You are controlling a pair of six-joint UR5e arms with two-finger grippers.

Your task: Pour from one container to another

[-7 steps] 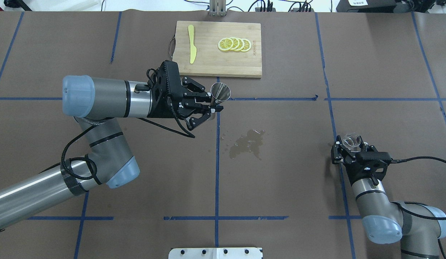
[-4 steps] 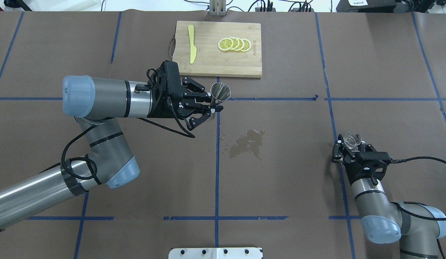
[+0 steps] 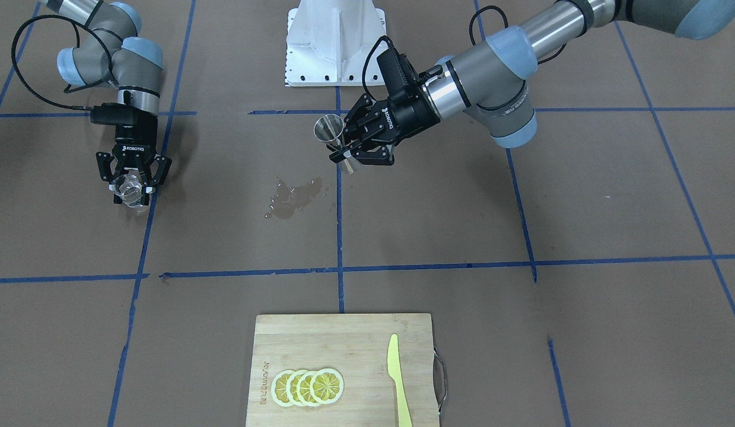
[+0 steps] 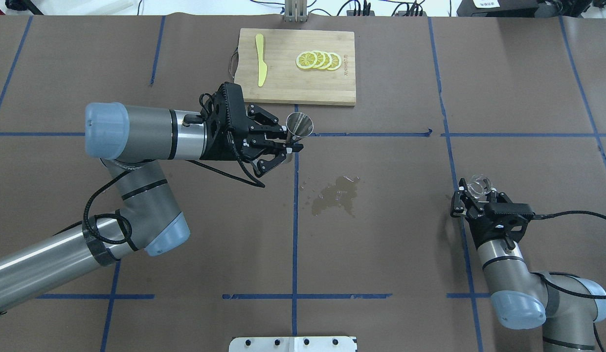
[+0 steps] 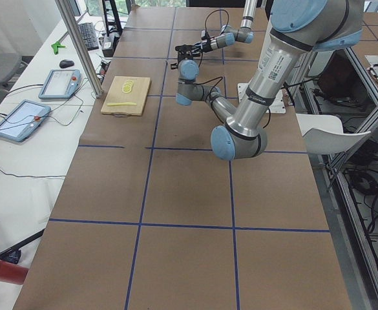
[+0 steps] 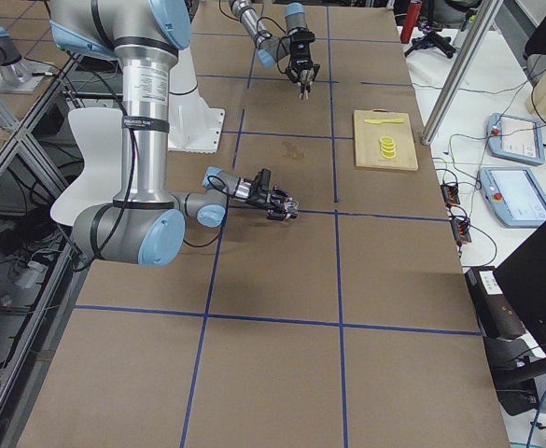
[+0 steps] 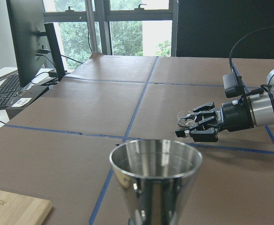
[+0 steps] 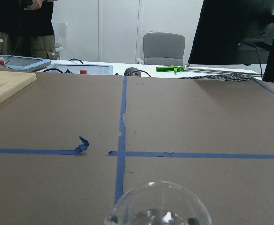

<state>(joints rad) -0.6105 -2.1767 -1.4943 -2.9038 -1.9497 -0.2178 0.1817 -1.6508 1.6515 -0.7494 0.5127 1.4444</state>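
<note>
Entry: steel jigger (image 4: 300, 124) and clear glass cup (image 4: 479, 187), one per claw, well apart across the tabletop (image 4: 381, 254).

Left claw (image 4: 289, 142) is closed on the jigger's lower part and holds it aloft near the middle, its long axis roughly upright and its open mouth up. Right claw (image 4: 476, 194) is closed around the glass cup, mouth up, low at the right side; I cannot tell whether it touches the tabletop or how much it holds. A wet patch (image 4: 336, 195) lies between the two. Risks as I judge them: the jigger's mouth is narrow, so a tilt begun off-centre or too high would send liquid past the rim. Smooth glass could also turn in the claw when tipped. If the rims knock together, the jigger could be jarred off upright.
</note>
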